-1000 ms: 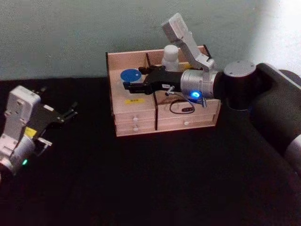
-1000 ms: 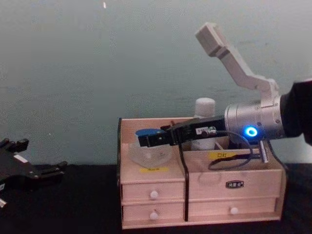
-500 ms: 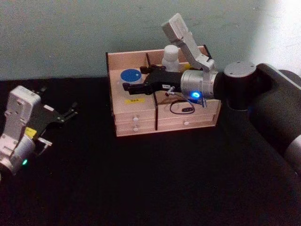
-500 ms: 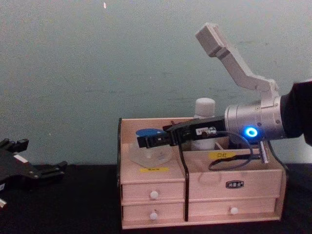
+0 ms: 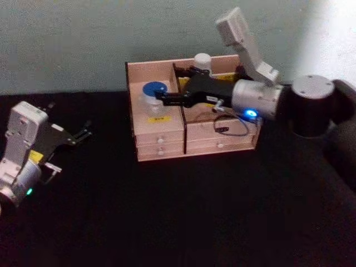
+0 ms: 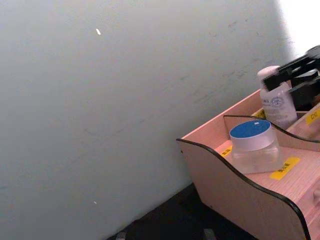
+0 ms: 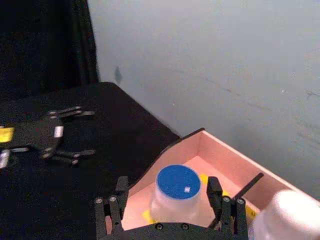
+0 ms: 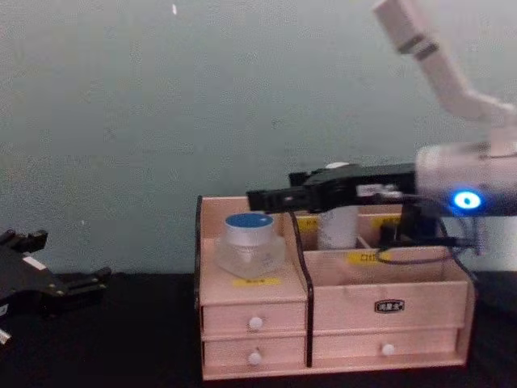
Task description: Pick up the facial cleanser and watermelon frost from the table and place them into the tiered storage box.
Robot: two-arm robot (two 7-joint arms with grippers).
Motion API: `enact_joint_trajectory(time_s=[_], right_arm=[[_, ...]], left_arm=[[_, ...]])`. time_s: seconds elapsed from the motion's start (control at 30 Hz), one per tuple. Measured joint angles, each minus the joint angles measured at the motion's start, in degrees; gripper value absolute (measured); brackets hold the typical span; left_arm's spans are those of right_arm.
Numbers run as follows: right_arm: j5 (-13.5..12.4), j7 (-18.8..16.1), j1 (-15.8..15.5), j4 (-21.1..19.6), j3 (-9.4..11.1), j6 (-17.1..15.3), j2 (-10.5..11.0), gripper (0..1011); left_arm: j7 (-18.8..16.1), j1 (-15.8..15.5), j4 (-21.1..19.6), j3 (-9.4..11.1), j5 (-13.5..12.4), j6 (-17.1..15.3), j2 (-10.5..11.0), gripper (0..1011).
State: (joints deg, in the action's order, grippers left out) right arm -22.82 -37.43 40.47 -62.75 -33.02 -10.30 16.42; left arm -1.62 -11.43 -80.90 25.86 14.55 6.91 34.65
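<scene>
Pale wooden storage box [image 5: 161, 149] holds both items: watermelon frost jar [image 8: 249, 242] sits in the left compartment, facial cleanser [image 6: 277, 102] upright behind the divider. My right gripper [image 7: 165, 202] hovers above the jar, fingers spread wide, gripping nothing. My left gripper [image 5: 78, 135] rests parked over the black table [image 5: 183, 217], fingers apart.

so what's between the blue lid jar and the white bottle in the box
A dark divider wall of the tiered storage box separates the watermelon frost from the facial cleanser; in the chest view the right claw hangs open above it.
</scene>
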Motion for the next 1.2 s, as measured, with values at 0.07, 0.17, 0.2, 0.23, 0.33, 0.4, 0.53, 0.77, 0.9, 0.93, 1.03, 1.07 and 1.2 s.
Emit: enact_joint_trajectory(time_s=[0.07,0.17,0.2,0.23,0.33,0.4,0.53,0.77,0.9,0.93,1.03,1.07,1.2], right_arm=[[-0.99,-0.41,-2.02,-3.86,0.51,-0.36,2.29,1003],[-2.67,-0.99,-5.41,-9.66,1.78,-1.08,6.22,1003],[-3.15,-1.07,-6.20,-10.97,2.16,-1.27,7.19,1003],[-3.67,-1.15,-7.07,-12.33,2.55,-1.49,8.20,1003],[-5.53,-1.16,-10.31,-16.90,4.22,-2.43,11.95,1003],[-6.76,-0.79,-12.63,-19.75,5.41,-3.23,14.58,1003],[-8.60,1.69,-17.21,-24.42,7.94,-4.64,19.05,1003],[-9.61,10.28,-23.16,-28.64,12.52,-5.35,22.88,1002],[-9.12,15.10,-25.01,-29.32,14.72,-5.83,23.15,1003],[-8.83,17.29,-25.66,-29.39,15.77,-6.22,23.00,1003],[-7.94,22.03,-26.76,-29.03,17.82,-7.28,21.91,1003],[-7.64,23.25,-26.97,-28.83,18.20,-7.51,21.56,1003],[-6.25,28.59,-27.55,-27.15,19.87,-8.68,19.29,1002]], left_arm=[[0.00,0.00,0.00,0.00,0.00,0.00,0.00,1001],[0.00,0.00,0.00,0.00,0.00,0.00,0.00,1001],[0.00,0.00,0.00,0.00,0.00,0.00,0.00,1001],[0.00,0.00,0.00,0.00,0.00,0.00,0.00,1001],[0.00,0.00,0.00,0.00,0.00,0.00,0.00,1001],[0.00,0.00,0.00,0.00,0.00,0.00,0.00,1001],[0.00,0.00,0.00,0.00,0.00,0.00,0.00,1001],[0.00,0.00,0.00,0.00,0.00,0.00,0.00,1001],[0.00,0.00,0.00,0.00,0.00,0.00,0.00,1001],[0.00,0.00,0.00,0.00,0.00,0.00,0.00,1001],[0.00,0.00,0.00,0.00,0.00,0.00,0.00,1001],[0.00,0.00,0.00,0.00,0.00,0.00,0.00,1001],[0.00,0.00,0.00,0.00,0.00,0.00,0.00,1001]])
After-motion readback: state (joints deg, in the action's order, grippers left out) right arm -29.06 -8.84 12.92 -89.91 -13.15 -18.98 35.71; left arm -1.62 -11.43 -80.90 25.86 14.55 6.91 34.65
